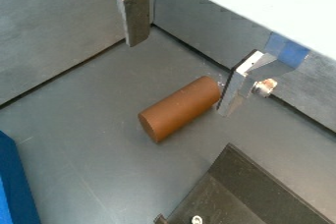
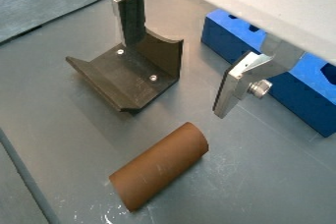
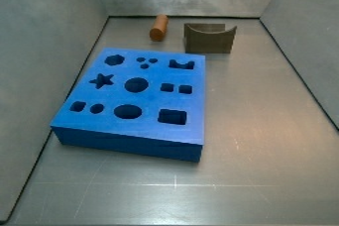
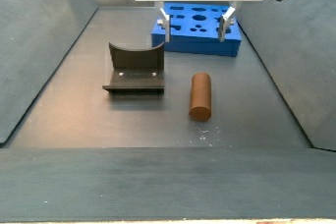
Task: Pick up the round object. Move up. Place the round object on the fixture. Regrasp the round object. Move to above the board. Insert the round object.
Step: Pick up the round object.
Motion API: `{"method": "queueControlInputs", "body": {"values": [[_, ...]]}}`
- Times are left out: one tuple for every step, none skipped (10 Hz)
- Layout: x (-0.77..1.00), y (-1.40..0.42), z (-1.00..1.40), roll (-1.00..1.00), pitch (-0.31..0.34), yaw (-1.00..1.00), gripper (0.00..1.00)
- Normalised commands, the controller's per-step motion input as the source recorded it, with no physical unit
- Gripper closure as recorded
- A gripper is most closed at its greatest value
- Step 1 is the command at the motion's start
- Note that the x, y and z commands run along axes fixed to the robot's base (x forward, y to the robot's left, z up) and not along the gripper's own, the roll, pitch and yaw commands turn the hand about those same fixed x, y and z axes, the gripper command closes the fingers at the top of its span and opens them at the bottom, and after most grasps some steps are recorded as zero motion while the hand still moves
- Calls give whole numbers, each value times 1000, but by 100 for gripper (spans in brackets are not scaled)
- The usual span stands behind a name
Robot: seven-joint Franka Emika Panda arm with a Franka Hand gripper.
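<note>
The peg [image 4: 199, 95] is seen lying flat on the floor, beside the fixture [image 4: 134, 71] and apart from it; the board [image 4: 198, 30] lies beyond. The gripper [image 2: 184, 56] hangs above, fingers spread and empty. If the descent is off-centre, the peg could be nudged and rolled away.

One round object [image 4: 199, 95], one fixture [image 4: 134, 69], one blue board [image 3: 133, 99] with thirteen dark cut-out holes in a side view, one gripper [image 2: 182, 56] above the floor with two fingers [image 2: 128, 20]
</note>
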Motion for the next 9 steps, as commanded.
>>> {"method": "queueControlInputs", "body": {"values": [[0, 0, -111, 0, 0, 0, 0], [0, 86, -451, -40, 46, -254, 0], [371, 389, -649, -260, 454, -363, 0], [229, 411, -629, -291, 483, -386, 0], [217, 331, -597, -349, 434, -269, 0], [17, 0, 0, -6, 23, 0, 0], [-43, 0, -89, -46, -11, 0, 0], [-463, 323, -494, -471, 0, -191, 0], [-611, 323, -503, -449, -26, -163, 0]]}}
